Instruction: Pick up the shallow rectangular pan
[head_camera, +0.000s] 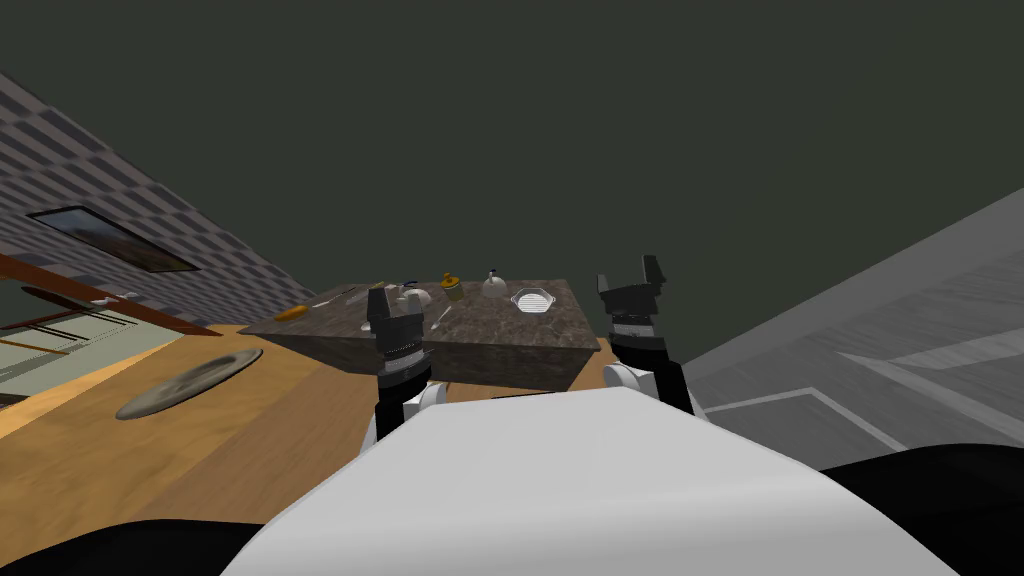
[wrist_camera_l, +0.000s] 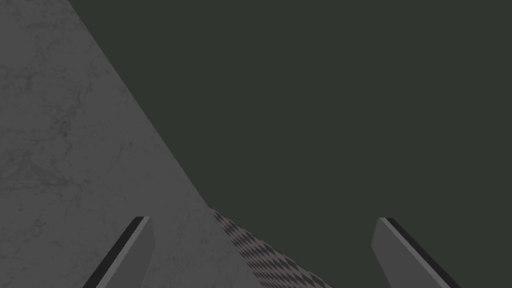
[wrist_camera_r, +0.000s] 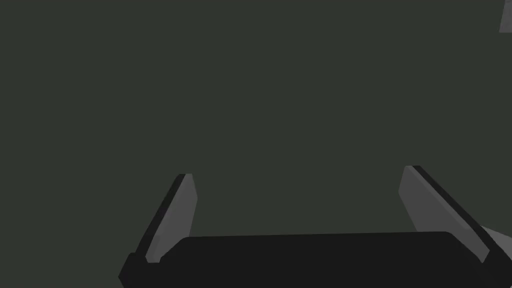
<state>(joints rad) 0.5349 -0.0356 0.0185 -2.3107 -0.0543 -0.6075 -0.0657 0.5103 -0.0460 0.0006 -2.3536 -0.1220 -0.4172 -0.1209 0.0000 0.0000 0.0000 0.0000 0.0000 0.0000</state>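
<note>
**At the far right of the counter: pan lies free, both grippers wide**

In front of me, a dark green-grey wall (head_camera: 600, 120) takes most of the head view, and under it is the wooden floor (head_camera: 200, 450). The dark marbled counter (head_camera: 470, 340) stands at 12 o'clock. A round grey mat (head_camera: 190, 382) lies on the floor at 9 o'clock of it. The left gripper (head_camera: 383, 300) is raised before the counter's left part. Its fingers (wrist_camera_l: 137, 250) are wide apart with nothing between them. The right gripper (head_camera: 630, 276) is raised at the counter's right edge, also wide and empty. The shallow rectangular pan (head_camera: 532, 300), pale, lies flat on the counter at 2 o'clock of its middle, between both grippers and apart from them. A white kettle (head_camera: 494, 285) stands at 10 o'clock of the pan, and a yellow jar (head_camera: 452, 288) stands farther, at 9 o'clock.
</note>
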